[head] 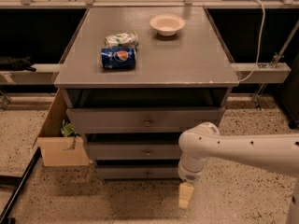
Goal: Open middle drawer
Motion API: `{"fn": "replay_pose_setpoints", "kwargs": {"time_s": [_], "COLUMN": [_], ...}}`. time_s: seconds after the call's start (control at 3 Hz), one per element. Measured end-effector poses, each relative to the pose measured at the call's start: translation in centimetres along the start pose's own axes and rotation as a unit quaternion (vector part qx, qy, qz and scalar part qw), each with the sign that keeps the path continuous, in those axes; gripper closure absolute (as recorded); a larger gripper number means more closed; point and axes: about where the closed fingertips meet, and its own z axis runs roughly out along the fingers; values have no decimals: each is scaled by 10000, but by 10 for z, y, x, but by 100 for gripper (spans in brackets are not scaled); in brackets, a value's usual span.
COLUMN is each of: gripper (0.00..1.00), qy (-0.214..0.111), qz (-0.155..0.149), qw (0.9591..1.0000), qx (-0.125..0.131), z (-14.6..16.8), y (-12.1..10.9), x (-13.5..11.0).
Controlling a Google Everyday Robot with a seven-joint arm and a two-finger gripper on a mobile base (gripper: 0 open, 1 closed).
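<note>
The grey cabinet (149, 73) has three drawer fronts, each with a small round knob. The middle drawer (121, 150) sits between the taller top drawer (112, 119) and the narrow bottom drawer (126, 173); its knob (147, 151) shows at the centre. My white arm (243, 150) reaches in from the right and its elbow covers the right end of the middle drawer. My gripper (185, 196) hangs down from it, low in front of the bottom drawer's right end, near the floor and to the right of and below the knob.
On the cabinet top lie a blue Pepsi can (118, 58), a crumpled packet (121, 39) and a white bowl (167, 24). An open cardboard box (58, 148) stands against the cabinet's left side. A black bar (18, 190) crosses the floor at lower left.
</note>
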Motion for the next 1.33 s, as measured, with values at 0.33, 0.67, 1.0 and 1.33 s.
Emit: {"fn": "replay_pose_setpoints", "kwargs": {"time_s": [0.33,0.67,1.0,1.33], "gripper": [0,0,0,0], "qy": [0,-269,-788,-902], "qz": [0,-19,136,108], "qw": [10000,9991,9904,9886], "qx": [0,327,1127,1199], "z": [0,0,4,2], "y": [0,0,17,10], "x": [0,-6,6,-1]}}
